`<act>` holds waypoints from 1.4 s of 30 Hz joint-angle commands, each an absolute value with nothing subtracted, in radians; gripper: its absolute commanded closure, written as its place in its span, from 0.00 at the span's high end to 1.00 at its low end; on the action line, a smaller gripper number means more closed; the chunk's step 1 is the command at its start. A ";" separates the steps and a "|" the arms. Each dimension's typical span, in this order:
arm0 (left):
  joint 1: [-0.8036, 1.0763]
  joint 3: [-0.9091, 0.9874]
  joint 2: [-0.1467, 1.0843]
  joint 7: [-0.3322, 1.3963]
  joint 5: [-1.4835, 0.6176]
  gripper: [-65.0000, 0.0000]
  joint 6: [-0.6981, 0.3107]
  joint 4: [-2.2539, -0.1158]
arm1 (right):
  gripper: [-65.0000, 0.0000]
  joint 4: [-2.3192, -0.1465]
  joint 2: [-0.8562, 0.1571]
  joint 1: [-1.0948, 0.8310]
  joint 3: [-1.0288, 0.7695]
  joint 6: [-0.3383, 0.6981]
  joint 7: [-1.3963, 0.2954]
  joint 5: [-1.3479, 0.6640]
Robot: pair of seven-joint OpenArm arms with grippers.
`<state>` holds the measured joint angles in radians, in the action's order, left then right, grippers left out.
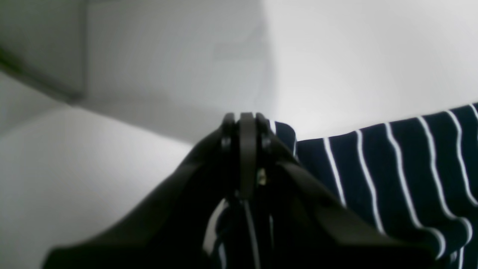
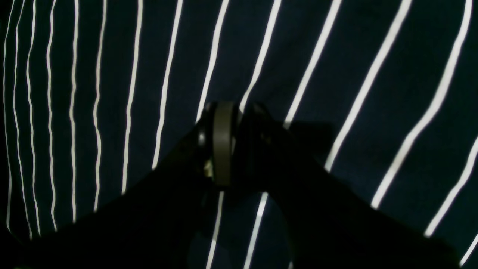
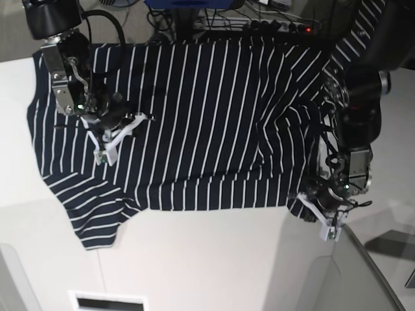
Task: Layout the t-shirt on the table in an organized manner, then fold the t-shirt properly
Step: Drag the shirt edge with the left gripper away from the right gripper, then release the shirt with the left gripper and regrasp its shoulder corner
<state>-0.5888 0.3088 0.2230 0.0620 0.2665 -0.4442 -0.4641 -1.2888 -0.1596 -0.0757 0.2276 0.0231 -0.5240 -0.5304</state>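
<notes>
The dark navy t-shirt [image 3: 207, 116] with thin white stripes lies spread across the white table [image 3: 194, 259], rumpled on its right side. One sleeve points toward the front left. My left gripper [image 3: 329, 232] sits at the shirt's front right corner. In the left wrist view, the left gripper [image 1: 244, 119] is shut on the edge of the t-shirt [image 1: 392, 168], with striped cloth bunched under its fingers and the table [image 1: 74, 168] beside it. My right gripper [image 3: 104, 157] is on the shirt's left part. In the right wrist view, the right gripper [image 2: 233, 112] is partly open over the flat t-shirt [image 2: 336, 56].
Cables and equipment [image 3: 259, 23] crowd the back edge behind the shirt. The table's curved edge [image 3: 376, 265] runs close past the left gripper at the front right. A small white-framed rectangle [image 3: 107, 301] lies at the front edge.
</notes>
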 commanded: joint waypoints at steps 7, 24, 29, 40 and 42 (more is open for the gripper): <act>-0.743 0.309 0.222 0.001 0.331 0.00 -0.443 -0.450 | 0.15 -1.293 -0.165 -0.070 0.229 0.051 -0.545 -0.524; -0.837 0.162 0.197 -0.097 0.383 0.00 -0.398 -0.432 | 0.15 -1.294 -0.165 -0.068 0.226 0.104 -0.545 -0.524; -0.837 0.128 0.197 -0.162 0.381 0.48 -0.234 -0.424 | 0.15 -1.296 -0.165 -0.070 0.222 0.104 -0.545 -0.524; -0.696 0.127 0.199 -0.027 0.351 0.67 -0.229 -0.691 | 0.15 -1.316 -0.165 -0.074 0.220 0.105 -0.544 -0.526; -0.581 0.120 0.199 0.062 0.275 0.64 -0.229 -0.834 | 0.15 -1.342 -0.168 -0.084 0.219 0.105 -0.542 -0.526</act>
<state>-0.5564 0.1188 0.1898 0.0883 0.2756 -0.2333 -0.8314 -1.3239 -0.1635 -0.0937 0.2218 0.0967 -0.5537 -0.5144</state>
